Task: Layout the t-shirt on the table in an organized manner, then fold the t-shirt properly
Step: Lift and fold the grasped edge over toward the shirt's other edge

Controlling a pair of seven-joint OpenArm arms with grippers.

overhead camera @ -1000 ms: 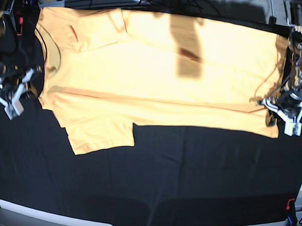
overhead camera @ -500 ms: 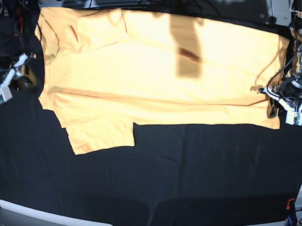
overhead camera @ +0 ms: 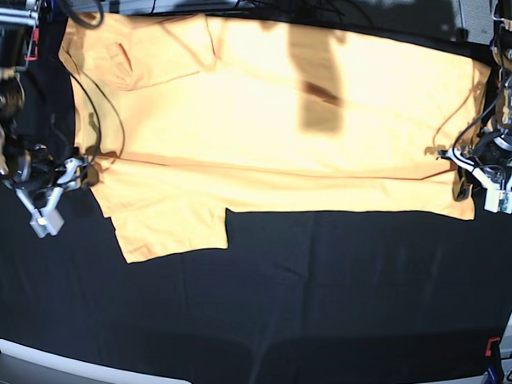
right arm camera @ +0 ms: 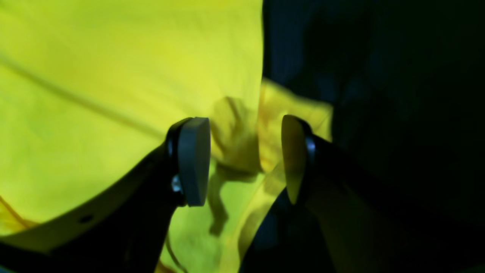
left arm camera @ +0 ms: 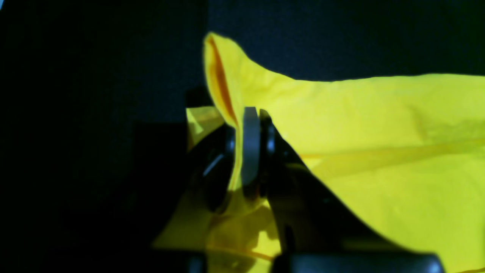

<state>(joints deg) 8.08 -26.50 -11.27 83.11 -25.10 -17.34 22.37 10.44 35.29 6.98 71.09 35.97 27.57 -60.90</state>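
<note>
Base view: the t-shirt (overhead camera: 276,116) lies spread over the far half of the bench (overhead camera: 319,305), its long axis running from one side of the view to the other, collar end at that view's left and hem end at its right.
Left pincer (overhead camera: 486,181): at the hem end, on the base view's right; closed on a raised fold of the hem edge (the left wrist view shows cloth nipped between the pads (left arm camera: 250,146)).
Right pincer (overhead camera: 54,192): at the collar end, beside the near shoulder; its pads (right arm camera: 194,161) stand wide apart and hold nothing.
Deciding relation: in the right wrist view a rumpled edge of cloth sits just ahead of the open gap, with flat cloth on one side and bare bench on the other.
Nearer arm: the right, for the shoulder; the left, for the hem.
Judged next move: closing on that edge would probably give a grip at both ends.
</note>
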